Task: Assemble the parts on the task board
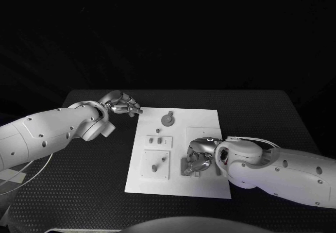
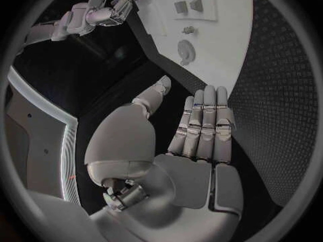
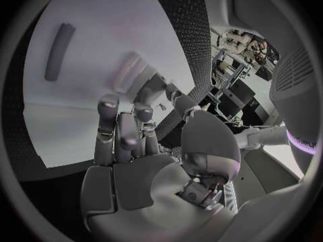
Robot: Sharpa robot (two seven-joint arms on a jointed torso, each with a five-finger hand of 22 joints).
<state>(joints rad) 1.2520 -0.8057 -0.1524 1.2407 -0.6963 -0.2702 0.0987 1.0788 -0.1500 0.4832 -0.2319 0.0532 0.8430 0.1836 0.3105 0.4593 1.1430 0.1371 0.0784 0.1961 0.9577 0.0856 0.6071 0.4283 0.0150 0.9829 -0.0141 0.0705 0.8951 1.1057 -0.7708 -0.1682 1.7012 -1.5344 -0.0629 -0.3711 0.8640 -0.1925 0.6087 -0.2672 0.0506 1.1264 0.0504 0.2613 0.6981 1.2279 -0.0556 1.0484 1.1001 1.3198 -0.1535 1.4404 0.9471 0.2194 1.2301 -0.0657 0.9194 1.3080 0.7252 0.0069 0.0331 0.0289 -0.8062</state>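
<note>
Two white arms with dark screw holes, silver jointed hands.

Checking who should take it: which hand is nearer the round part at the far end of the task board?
Left. The left hand hovers off the board's far left corner, close to the round part; the right hand is over the task board's near right area.

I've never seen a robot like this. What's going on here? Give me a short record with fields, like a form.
Surface: black table
Work piece: white task board in the middle of the table
Parts on board: a round part at the far end, small parts further in, an upright peg near the front
Left hand: beside the board's far left corner, fingers apart, holding nothing
Right hand: down over the board's right side; whether it holds a part cannot be told
</note>
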